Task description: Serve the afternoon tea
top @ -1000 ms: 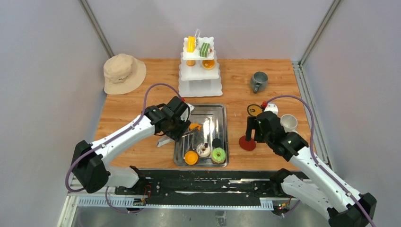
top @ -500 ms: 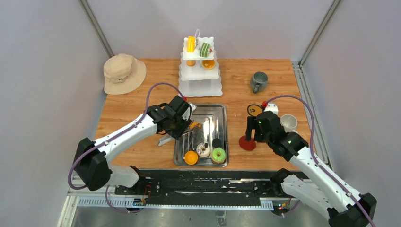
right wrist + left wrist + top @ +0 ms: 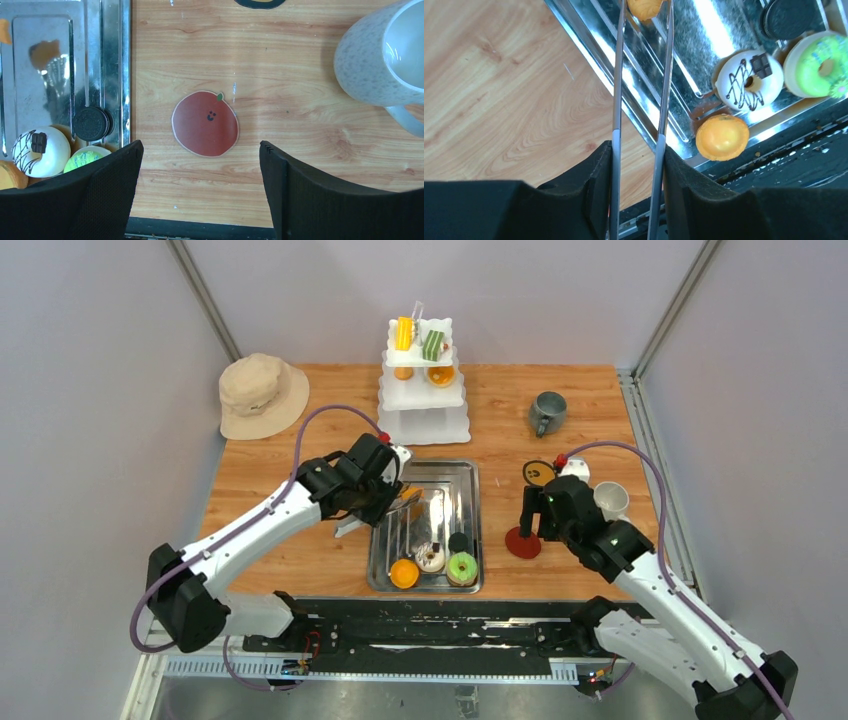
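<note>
Orange pastry (image 3: 644, 7), now farther back, between tongs (image 3: 616, 90) in left claw (image 3: 636, 148); right claw (image 3: 200, 146) wide.

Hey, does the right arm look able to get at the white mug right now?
Probably yes. The right gripper is open and empty over the red coaster, and the white mug stands just beside it with nothing between them.

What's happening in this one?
The left tool grips thin metal tongs, which pinch a small orange pastry over the rectangular steel tray. An orange tart, a white chocolate-drizzled donut, a green donut and a black cookie lie in the tray. The right tool hangs open above a round red coaster, holding nothing.
</note>
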Controlling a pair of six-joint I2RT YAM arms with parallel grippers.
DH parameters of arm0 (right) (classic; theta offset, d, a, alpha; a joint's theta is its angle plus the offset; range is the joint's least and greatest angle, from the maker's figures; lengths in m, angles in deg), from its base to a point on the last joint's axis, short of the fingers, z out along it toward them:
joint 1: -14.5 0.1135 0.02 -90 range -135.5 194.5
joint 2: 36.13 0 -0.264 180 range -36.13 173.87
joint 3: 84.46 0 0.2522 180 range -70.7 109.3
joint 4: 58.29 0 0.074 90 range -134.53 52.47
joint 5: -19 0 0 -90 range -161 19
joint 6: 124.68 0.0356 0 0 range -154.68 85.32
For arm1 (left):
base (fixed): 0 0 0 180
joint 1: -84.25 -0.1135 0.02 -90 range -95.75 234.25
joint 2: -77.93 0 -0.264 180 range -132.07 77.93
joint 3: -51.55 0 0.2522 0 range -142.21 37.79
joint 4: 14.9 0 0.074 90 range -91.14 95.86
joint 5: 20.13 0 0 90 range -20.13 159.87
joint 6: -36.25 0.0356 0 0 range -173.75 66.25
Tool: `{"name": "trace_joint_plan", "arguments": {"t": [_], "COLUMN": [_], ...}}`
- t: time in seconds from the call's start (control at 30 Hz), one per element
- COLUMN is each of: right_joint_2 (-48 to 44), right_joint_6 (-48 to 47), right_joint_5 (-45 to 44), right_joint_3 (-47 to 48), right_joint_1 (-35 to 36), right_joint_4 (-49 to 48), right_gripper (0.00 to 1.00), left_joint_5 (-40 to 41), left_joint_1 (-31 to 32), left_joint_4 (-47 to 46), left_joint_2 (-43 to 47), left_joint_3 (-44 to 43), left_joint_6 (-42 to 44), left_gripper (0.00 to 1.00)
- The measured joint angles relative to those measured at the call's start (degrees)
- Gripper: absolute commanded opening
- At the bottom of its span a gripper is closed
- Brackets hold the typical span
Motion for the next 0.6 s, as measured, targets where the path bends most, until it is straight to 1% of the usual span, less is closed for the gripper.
{"name": "trace_joint_plan", "arguments": {"t": [0.23, 0.6], "right_joint_2": [-0.74, -2.16], "right_joint_6": [0.00, 0.02], "right_joint_5": [-0.07, -0.52], "right_joint_3": [0.00, 0.00], "right_joint_1": [0.00, 0.00], "right_joint_4": [0.00, 0.31], "right_gripper": [0.85, 0.85], "left_joint_5": [0.28, 1.11], "left_joint_1": [-0.79, -6.60], "left_joint_4": [1.22, 0.46], "left_joint_2": [2.58, 3.67], "left_joint_3": [-4.70, -11.63], "left_joint_6": [0.00, -2.10], "left_gripper": [0.00, 0.00]}}
